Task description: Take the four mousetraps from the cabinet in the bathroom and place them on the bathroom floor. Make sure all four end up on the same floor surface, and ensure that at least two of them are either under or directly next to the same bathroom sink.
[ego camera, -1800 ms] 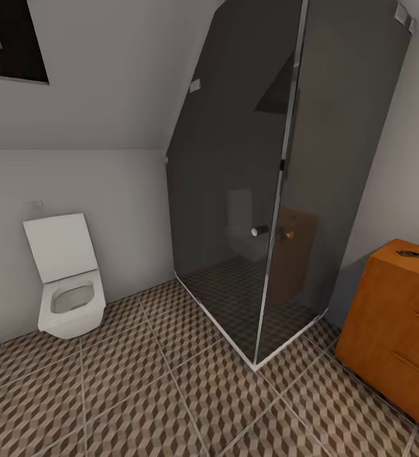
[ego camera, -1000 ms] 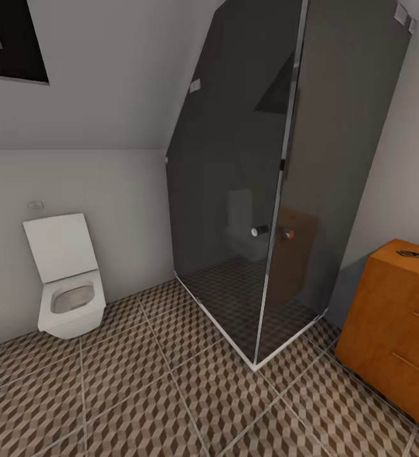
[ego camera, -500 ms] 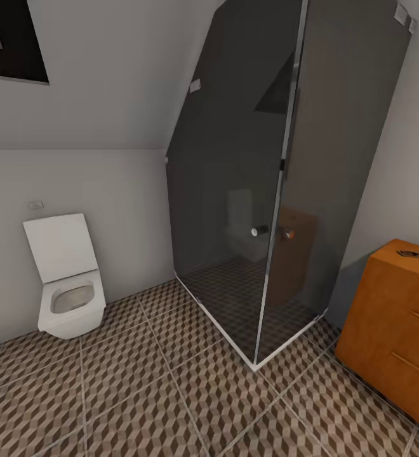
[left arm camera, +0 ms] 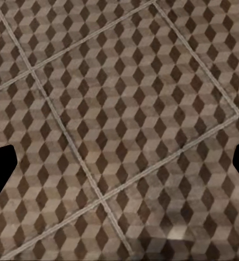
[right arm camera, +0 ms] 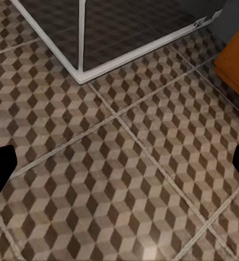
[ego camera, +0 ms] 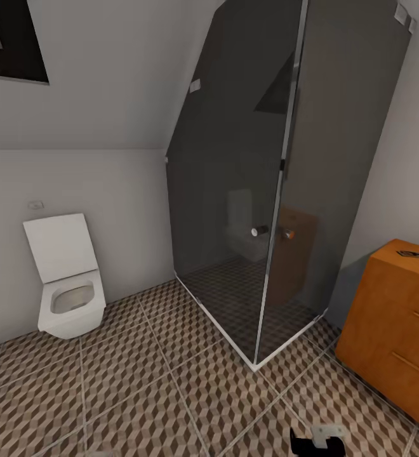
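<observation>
Cube-patterned brown-and-beige tiled bathroom floor (ego camera: 139, 387) lies beneath both grippers, left (left arm camera: 119, 168) and right (right arm camera: 119, 168), jaws wide, empty. One small brown mousetrap (ego camera: 411, 254) sits atop the orange-brown wooden cabinet (ego camera: 393, 330) at three o'clock. Judged step: approach; next, drive closer and reach.

brown, beige and white cube-patterned floor (ego camera: 139, 381); orange-brown cabinet (ego camera: 393, 330); white toilet (ego camera: 66, 279); smoky grey shower glass (ego camera: 247, 190); possibly brown mousetrap (ego camera: 411, 254).

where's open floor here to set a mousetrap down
Bare bathroom floor runs from the toilet to the shower enclosure, and on to the cabinet. It narrows between the shower's corner and the cabinet.
</observation>
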Robot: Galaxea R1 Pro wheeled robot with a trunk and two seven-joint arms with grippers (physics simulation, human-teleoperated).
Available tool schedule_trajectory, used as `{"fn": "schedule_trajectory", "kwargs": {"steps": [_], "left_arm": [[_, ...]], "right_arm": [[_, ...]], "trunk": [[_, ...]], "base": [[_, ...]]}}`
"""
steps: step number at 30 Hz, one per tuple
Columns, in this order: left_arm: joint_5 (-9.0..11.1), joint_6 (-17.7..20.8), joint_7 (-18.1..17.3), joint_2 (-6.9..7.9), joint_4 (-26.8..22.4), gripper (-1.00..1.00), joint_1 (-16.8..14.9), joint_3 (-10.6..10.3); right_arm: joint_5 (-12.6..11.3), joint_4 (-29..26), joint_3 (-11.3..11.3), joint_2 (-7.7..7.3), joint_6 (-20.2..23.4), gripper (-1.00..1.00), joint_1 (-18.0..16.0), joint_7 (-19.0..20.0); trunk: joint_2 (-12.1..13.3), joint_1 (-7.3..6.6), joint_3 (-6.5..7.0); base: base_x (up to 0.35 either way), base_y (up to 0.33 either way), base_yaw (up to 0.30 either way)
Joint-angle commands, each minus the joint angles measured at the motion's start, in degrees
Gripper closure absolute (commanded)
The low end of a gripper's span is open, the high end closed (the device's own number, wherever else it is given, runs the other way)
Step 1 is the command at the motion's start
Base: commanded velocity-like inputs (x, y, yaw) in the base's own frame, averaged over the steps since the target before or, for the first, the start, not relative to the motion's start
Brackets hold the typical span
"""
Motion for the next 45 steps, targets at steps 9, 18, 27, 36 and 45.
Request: {"fn": "schedule_trajectory", "kwargs": {"steps": [9, 18, 27, 36, 45], "left_arm": [[0.2, -17.0, 0.1, -0.22, 13.9, -1.0, 0.0, 3.1], [0.1, -22.5, 0.1, -0.68, 17.5, -1.0, 0.0, 3.3], [0.1, -23.0, 0.1, -0.7, 17.6, -1.0, 0.0, 3.3], [0.1, -23.0, 0.1, -0.7, 17.6, -1.0, 0.0, 3.3], [0.1, -23.0, 0.1, -0.7, 17.6, -1.0, 0.0, 3.3]], "right_arm": [[0.7, 0.0, 0.3, 0.47, -4.6, -1.0, -0.2, 0.9], [0.7, 0.2, 0.3, 0.44, -6.2, -1.0, -0.2, 1.1], [0.8, 1.8, 0.3, 0.57, -6.7, -1.0, -0.2, 0.9], [0.7, 2.0, 0.3, 0.59, -6.7, -1.0, -0.2, 0.8], [0.7, 2.0, 0.2, 0.6, -6.7, -1.0, -0.2, 0.9]], "trunk": [[0.0, 0.0, -0.05], [0.0, 0.0, -0.05], [0.0, 0.0, -0.05], [0.0, 0.0, -0.05], [0.0, 0.0, 0.04]], "base": [[0.0, 0.0, 0.0], [0.0, 0.0, 0.0], [0.0, 0.0, 0.0], [0.0, 0.0, 0.0], [0.0, 0.0, -0.09]]}}
